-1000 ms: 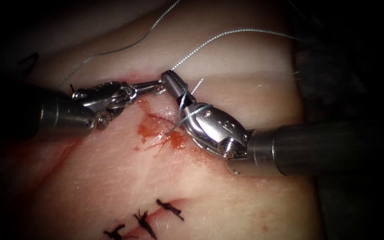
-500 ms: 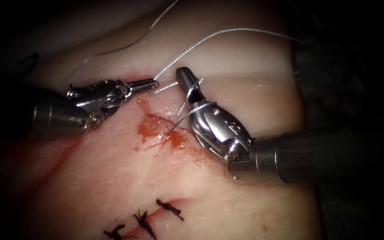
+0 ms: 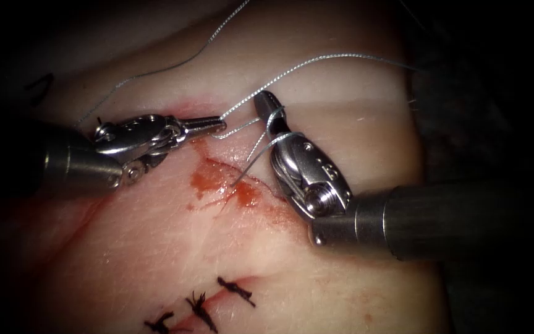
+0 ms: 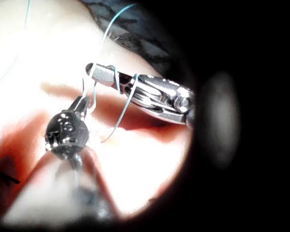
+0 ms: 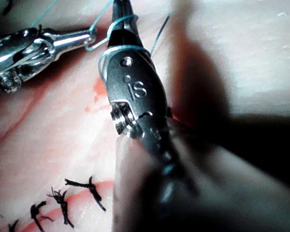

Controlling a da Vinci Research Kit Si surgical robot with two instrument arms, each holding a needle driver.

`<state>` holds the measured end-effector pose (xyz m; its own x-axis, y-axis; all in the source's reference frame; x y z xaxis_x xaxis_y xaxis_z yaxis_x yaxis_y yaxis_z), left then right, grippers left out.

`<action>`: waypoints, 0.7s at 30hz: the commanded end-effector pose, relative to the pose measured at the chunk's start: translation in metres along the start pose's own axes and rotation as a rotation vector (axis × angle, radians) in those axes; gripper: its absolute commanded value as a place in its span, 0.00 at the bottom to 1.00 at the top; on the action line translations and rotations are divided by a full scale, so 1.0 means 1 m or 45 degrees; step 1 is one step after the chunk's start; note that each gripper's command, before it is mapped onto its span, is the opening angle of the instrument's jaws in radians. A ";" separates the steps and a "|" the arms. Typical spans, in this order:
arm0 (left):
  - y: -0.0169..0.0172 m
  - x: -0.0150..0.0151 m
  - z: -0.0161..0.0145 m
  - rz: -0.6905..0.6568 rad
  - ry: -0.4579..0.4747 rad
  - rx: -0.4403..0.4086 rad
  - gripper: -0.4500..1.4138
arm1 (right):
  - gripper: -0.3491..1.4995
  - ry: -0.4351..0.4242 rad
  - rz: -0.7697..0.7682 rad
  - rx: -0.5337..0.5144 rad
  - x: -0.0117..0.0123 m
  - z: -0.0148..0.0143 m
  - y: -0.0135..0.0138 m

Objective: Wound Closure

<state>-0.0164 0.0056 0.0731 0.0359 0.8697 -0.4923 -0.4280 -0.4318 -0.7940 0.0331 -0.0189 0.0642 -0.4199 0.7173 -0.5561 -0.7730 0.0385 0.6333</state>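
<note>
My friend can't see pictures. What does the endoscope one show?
The left tool holds the thread, which is wrapped around the right tool, above a cut with red fluid in the tissue.

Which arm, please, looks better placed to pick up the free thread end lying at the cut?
Probably the right: the right tool has the thread looped around its jaws and sits beside the free end. The left tool has its jaws shut on the thread.

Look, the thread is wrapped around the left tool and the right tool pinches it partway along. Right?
Swapped. In the endoscope view the thread is wrapped around the right tool, and the left tool pinches it partway along, above the cut.
</note>
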 end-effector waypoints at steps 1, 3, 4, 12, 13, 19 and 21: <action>0.0000 -0.0005 0.0008 0.014 -0.011 -0.058 0.00 | 0.00 -0.073 0.012 -0.004 -0.0006 0.0000 -0.0005; 0.0004 -0.0004 0.0009 0.020 -0.018 -0.115 0.00 | 0.00 -0.136 0.016 -0.001 -0.0006 -0.0001 -0.0005; 0.0006 -0.0004 0.0010 0.029 -0.019 -0.134 0.00 | 0.00 -0.179 0.013 0.013 -0.0006 -0.0002 -0.0005; 0.0020 0.0006 0.0017 0.093 -0.045 -0.242 0.00 | 0.00 -0.357 0.005 -0.060 -0.0008 -0.0014 0.0001; 0.0019 0.0007 0.0017 0.093 -0.042 -0.238 0.00 | 0.00 -0.355 0.000 -0.075 -0.0009 -0.0016 0.0002; 0.0015 0.0008 0.0019 0.095 -0.037 -0.231 0.00 | 0.00 -0.377 -0.021 -0.102 -0.0017 -0.0023 0.0012; 0.0016 0.0010 0.0020 0.093 -0.038 -0.231 0.00 | 0.00 -0.411 -0.031 -0.135 -0.0020 -0.0026 0.0018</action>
<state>-0.0185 0.0066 0.0713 -0.0152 0.8403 -0.5419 -0.2582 -0.5269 -0.8098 0.0304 -0.0219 0.0649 -0.2363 0.9045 -0.3551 -0.8385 -0.0052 0.5449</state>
